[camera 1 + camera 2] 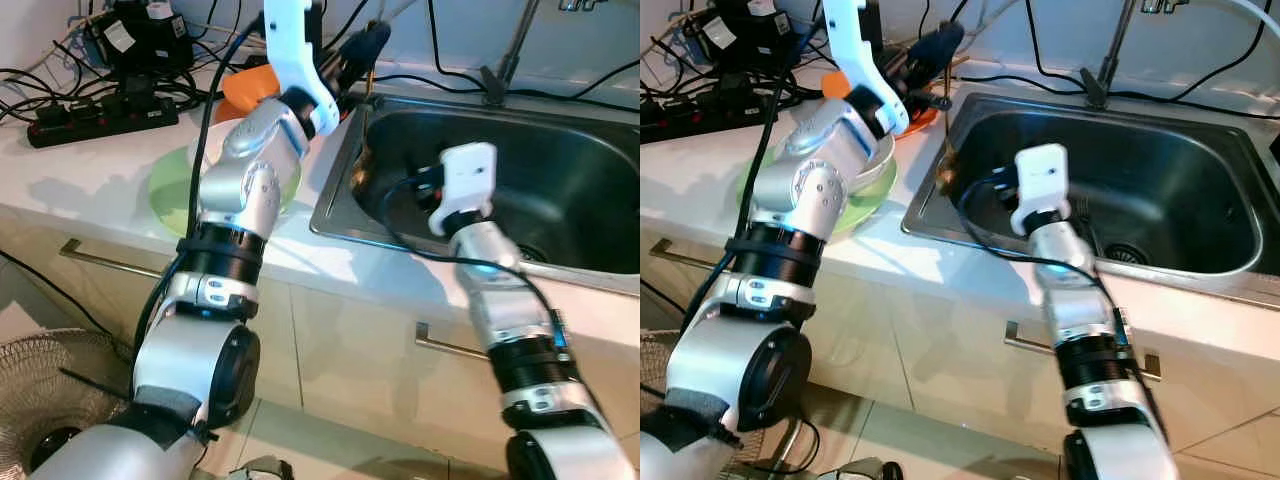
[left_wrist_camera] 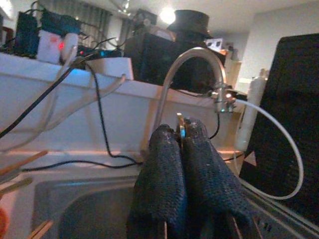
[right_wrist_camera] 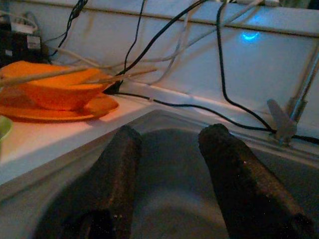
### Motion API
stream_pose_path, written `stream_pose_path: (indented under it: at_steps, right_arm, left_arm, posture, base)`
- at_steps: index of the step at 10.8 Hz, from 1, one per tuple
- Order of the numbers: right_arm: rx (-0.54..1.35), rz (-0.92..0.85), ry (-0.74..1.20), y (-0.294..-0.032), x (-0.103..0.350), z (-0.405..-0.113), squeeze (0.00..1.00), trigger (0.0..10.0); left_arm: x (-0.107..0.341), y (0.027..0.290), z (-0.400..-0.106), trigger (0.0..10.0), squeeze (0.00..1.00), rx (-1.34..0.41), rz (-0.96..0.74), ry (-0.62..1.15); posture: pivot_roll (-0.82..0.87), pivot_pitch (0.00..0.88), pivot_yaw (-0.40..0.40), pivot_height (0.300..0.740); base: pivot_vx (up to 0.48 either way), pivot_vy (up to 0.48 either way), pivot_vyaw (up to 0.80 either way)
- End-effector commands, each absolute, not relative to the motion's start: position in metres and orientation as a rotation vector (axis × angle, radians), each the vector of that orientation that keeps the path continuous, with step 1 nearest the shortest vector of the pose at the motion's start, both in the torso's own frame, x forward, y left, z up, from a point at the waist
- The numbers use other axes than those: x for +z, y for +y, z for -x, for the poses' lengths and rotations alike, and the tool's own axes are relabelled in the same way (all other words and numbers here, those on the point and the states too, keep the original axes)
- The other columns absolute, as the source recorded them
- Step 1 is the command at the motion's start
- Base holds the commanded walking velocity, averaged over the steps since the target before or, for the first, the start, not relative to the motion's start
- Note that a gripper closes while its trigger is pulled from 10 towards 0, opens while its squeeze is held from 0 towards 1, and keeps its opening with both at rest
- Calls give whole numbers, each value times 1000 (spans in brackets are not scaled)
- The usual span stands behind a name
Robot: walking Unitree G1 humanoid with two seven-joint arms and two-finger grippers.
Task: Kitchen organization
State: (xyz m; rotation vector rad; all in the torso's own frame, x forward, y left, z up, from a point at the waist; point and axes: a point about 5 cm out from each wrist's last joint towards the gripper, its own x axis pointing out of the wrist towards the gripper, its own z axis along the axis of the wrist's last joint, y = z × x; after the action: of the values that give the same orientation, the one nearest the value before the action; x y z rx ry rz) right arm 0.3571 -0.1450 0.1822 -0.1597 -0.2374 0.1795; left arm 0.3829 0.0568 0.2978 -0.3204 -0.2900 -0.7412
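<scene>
Two pincers at work. Left pincer [image 2: 182,169] pinched on thin utensil [image 2: 180,124], lifted over sink [image 1: 560,170] back-left corner, probably for sorting. Right pincer [image 3: 172,174] spread wide, empty, above basin. Orange bowl [image 3: 60,87] with chopsticks [image 3: 45,75] at tabletop's rear.

The left arm is reaching up and far, its left gripper [image 2: 182,149] pinching its fingers together with something thin and shiny poking out between the tips. The right arm is stretching forward, right gripper [image 3: 169,144] hanging with fingers spread apart.
</scene>
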Motion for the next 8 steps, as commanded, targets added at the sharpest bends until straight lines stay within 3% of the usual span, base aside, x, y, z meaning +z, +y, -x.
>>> stream_pose_path:
  at_steps: [1,2,3,8]
  right_arm:
    - [190,122,-257,-149,186,-355,1000,10000]
    - [244,77,-285,-145,192,-351,706,10000]
    - [297,34,-307,-141,198,-347,0,10000]
    - [572,-13,-320,-112,198,-327,0,10000]
  left_arm:
    - [297,60,-383,10000,0,-719,308,-300]
    - [291,60,-384,10000,0,-709,312,-288]
    - [287,59,-384,10000,0,-709,305,-281]
    - [276,52,-384,10000,0,-729,310,-246]
  posture:
    - [-26,0,41,740]
    - [-31,0,45,740]
    - [-34,0,47,740]
    - [-32,0,56,740]
  base:
    - [0,0,0]
    - [0,0,0]
    - [0,0,0]
    - [0,0,0]
